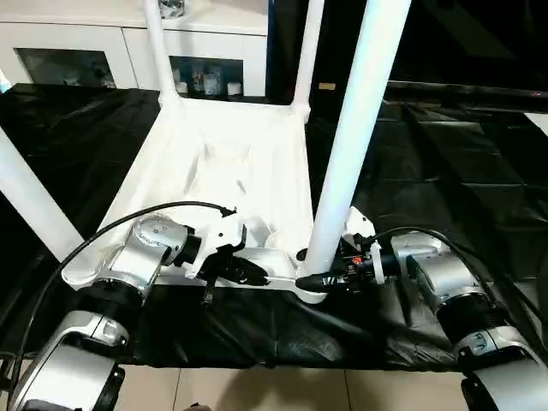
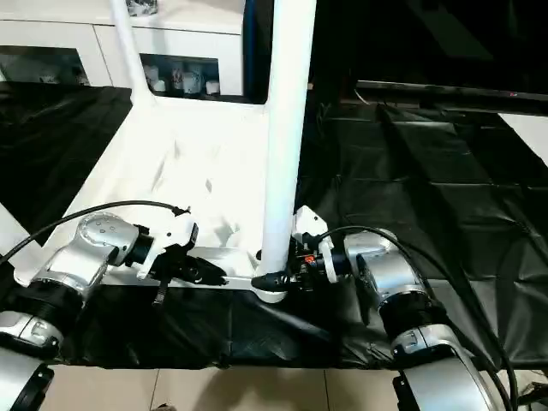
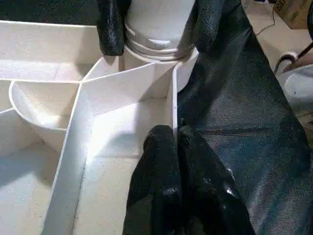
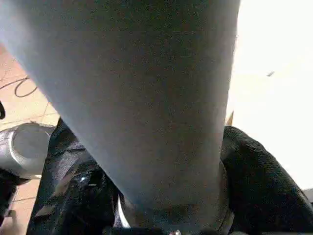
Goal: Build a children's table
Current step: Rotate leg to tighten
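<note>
Tabletop (image 1: pixel 214 163) upside down; near-right leg (image 1: pixel 355 128) upright in socket, right fingers (image 3: pixel 110 27) straddling base; left fingers (image 3: pixel 168 166) pressed together at rim.

From my remote station I see a white tabletop (image 1: pixel 223 163), ribbed on its upturned underside, and white tube legs (image 1: pixel 355 137), all plain and unpatterned, on a glossy black sheet (image 1: pixel 445 171) that covers the surface. My robot's forearms (image 1: pixel 128 274) are silver, their fingers (image 3: pixel 161 196) black. A white cabinet (image 1: pixel 128 38) with dark glass doors stands behind, above pale beige floor tiles (image 1: pixel 291 390).
</note>
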{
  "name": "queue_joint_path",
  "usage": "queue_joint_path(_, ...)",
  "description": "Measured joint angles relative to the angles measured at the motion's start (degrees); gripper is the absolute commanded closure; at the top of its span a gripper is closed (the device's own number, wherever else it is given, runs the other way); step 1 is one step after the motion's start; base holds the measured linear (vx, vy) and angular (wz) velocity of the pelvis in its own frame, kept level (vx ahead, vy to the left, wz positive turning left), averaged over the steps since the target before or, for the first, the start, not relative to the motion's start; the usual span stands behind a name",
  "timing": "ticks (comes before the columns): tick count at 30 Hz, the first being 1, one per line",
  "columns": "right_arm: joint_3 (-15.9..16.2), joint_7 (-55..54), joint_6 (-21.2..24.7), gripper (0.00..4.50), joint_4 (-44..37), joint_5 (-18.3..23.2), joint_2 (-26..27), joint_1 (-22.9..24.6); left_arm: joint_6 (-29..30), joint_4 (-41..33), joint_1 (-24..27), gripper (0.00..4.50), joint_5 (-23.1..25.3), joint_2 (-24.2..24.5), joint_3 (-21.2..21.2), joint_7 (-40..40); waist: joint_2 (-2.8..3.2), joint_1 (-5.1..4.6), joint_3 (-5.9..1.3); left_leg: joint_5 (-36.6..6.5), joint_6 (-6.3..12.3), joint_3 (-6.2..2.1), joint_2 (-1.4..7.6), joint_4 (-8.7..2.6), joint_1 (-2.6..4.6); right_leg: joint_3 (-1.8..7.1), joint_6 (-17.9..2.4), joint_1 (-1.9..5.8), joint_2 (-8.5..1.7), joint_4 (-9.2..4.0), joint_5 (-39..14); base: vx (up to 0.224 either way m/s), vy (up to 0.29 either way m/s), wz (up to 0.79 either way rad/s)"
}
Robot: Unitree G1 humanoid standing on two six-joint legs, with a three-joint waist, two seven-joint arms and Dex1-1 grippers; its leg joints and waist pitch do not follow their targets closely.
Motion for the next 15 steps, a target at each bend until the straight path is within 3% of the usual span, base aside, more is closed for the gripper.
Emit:
queue_joint_path(5, -0.3, -0.6, -0.1, 1.89, -0.1, 0.0, 0.2, 0.3, -0.2, 0.3, 0.0, 4.50, -0.1, 0.0, 0.1, 0.5, 0.00, 0.03, 0.00, 0.0, 0.00, 0.00, 0.00, -0.01, 0.00, 0.00, 0.0, 0.00, 0.00, 0.02, 0.0, 0.000, 0.000, 0.00)
queue_joint_path(9, -3.3, -9.0, -1.2, 1.90, 0.5, -0.1, 2.9, 1.2, 0.3, 0.5, 0.1, 4.50, 0.9, -0.2, 1.3, 5.8, -0.02, 0.00, 0.00, 0.0, -0.03, -0.01, -0.01, 0.04, 0.10, 0.05, 0.0, 0.03, 0.00, 0.25, 0.0, 0.000, 0.000, 0.00)
queue_joint_path(11, -6.1, -17.0, -1.8, 1.92, 1.8, 0.3, 5.4, 1.5, 1.3, 0.5, 0.1, 4.50, 1.9, -1.0, 2.3, 10.8, -0.04, -0.46, 0.04, 0.1, -0.09, -0.03, -0.02, 0.06, 0.14, 0.06, 0.1, -0.01, 0.00, 0.31, 0.0, 0.000, 0.000, 0.00)
queue_joint_path(15, -10.4, -31.8, -2.8, 1.94, 2.1, 0.6, 8.9, 2.7, 6.7, -5.1, 3.2, 4.50, 3.0, -5.0, 3.4, 20.2, -0.02, -2.33, 0.05, 0.1, -0.12, -0.23, -0.06, 0.06, 0.16, 0.11, 0.1, -0.04, 0.00, 0.28, -0.1, 0.000, 0.000, 0.00)
